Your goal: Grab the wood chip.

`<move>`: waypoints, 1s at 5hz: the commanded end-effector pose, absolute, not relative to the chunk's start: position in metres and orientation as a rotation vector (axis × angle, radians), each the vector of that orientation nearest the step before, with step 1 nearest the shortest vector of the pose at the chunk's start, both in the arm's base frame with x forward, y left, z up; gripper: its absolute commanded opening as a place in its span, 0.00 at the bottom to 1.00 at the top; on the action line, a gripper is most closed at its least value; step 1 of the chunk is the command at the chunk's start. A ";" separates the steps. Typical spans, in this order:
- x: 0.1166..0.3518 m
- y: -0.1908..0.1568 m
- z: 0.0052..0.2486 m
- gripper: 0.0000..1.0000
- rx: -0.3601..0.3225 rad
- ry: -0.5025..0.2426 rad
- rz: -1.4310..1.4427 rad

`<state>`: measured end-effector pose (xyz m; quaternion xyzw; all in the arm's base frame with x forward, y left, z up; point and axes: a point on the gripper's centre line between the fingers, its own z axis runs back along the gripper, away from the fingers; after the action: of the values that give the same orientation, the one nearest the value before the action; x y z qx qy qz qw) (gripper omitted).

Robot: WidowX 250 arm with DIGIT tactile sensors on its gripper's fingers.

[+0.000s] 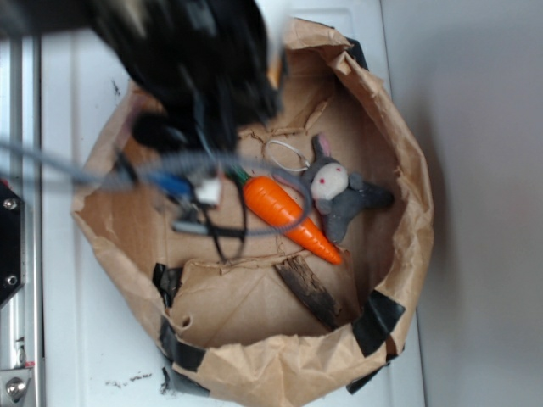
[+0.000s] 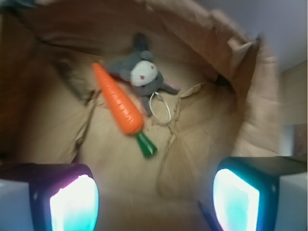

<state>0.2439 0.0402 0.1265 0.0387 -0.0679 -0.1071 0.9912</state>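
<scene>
The wood chip [image 1: 307, 290], a dark rough sliver, lies on the brown paper floor near the front right, just below the tip of the orange carrot [image 1: 288, 216]. In the wrist view the wood chip [image 2: 74, 84] is a blurred dark streak left of the carrot [image 2: 118, 101]. My gripper [image 1: 193, 208] hangs over the left part of the bag, well left of the chip and apart from it. In the wrist view the gripper [image 2: 154, 192] is open and empty, with its glowing fingers [image 2: 74, 204] wide apart over bare paper.
A rolled-down paper bag [image 1: 407, 170] walls everything in, with black tape patches [image 1: 377, 322] on its front rim. A grey toy bunny [image 1: 339, 191] and a thin ring [image 1: 286, 155] lie beside the carrot. White surface surrounds the bag.
</scene>
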 end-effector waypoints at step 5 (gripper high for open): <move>0.307 -0.043 0.019 0.77 0.046 -0.261 -0.556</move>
<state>0.3105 -0.0390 0.0226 0.0212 -0.1329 -0.2626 0.9555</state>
